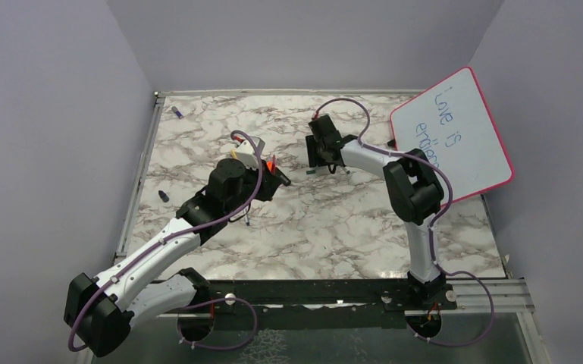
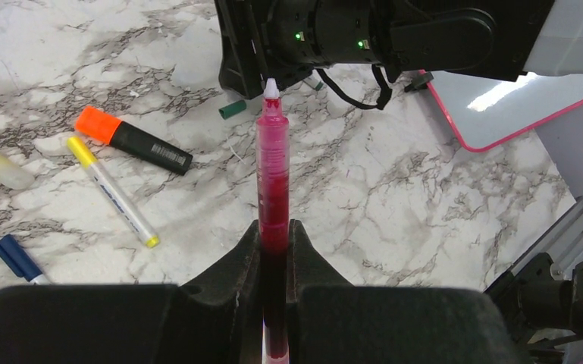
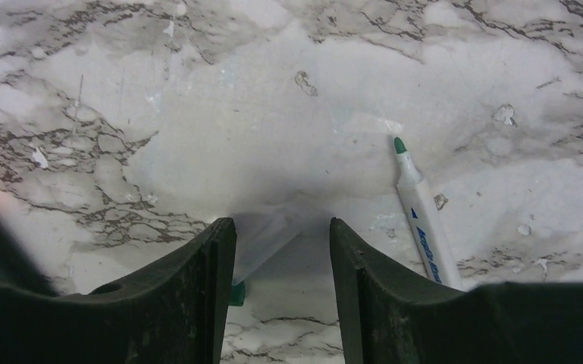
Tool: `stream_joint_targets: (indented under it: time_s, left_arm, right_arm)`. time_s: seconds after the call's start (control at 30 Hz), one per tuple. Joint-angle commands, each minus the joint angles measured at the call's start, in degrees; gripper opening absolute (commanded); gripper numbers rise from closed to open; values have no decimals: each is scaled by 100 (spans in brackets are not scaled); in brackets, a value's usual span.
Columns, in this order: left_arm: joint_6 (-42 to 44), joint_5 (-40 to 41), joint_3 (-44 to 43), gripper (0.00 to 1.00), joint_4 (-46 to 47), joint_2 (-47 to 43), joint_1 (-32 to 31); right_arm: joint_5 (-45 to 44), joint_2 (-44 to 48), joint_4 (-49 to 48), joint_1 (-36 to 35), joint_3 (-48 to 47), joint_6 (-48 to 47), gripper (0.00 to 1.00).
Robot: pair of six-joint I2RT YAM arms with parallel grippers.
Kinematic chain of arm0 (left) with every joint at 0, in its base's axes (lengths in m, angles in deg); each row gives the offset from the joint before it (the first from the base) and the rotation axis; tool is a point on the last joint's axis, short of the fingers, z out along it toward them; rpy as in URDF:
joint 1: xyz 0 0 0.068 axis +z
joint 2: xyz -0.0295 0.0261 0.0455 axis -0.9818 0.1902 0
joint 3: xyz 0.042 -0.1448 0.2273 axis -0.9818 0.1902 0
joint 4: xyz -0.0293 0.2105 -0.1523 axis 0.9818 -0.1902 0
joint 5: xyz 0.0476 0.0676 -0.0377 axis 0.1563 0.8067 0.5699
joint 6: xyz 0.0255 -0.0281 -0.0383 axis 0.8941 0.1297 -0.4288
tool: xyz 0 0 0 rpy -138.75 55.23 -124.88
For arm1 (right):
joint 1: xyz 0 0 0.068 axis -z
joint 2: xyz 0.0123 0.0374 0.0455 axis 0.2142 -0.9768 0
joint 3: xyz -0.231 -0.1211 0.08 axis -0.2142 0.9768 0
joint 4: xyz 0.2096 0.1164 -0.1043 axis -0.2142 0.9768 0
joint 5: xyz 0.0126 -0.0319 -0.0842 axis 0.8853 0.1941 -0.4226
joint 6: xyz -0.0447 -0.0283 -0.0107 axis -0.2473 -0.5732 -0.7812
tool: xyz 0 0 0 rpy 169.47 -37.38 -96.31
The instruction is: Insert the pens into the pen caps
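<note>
Marble tabletop [image 1: 333,227]: left jaws clamp red pen [image 2: 272,174], right jaws open beside green cap [image 2: 233,109].

"Love is" on the pink-framed whiteboard [image 1: 471,145]

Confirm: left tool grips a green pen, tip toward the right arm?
Not green: the pen in the left tool is red, as the left wrist view shows. Its tip does point toward the right arm.
</note>
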Motion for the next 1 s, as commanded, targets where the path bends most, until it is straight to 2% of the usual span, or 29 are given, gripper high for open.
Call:
stream_joint_targets:
  time_s: [0.0, 0.2, 0.4, 0.7, 0.97]
  left_arm:
    - [-23, 222, 89, 0, 62, -81, 16]
    - [-6, 341, 98, 0, -37, -90, 21]
    - [-22, 374, 173, 0, -54, -91, 16]
    - [-27, 394, 173, 0, -45, 51, 16]
    - [20, 439, 133, 0, -50, 134, 16]
  right_arm:
    - [-395, 158, 886, -41, 475, -49, 52]
    - [-301, 610, 759, -41, 1057, 16, 51]
    - [-108, 804, 429, -43, 1495, -20, 38]
    - [-70, 591, 164, -39, 1059, -237, 42]
    - [49, 191, 66, -40, 557, -531, 39]
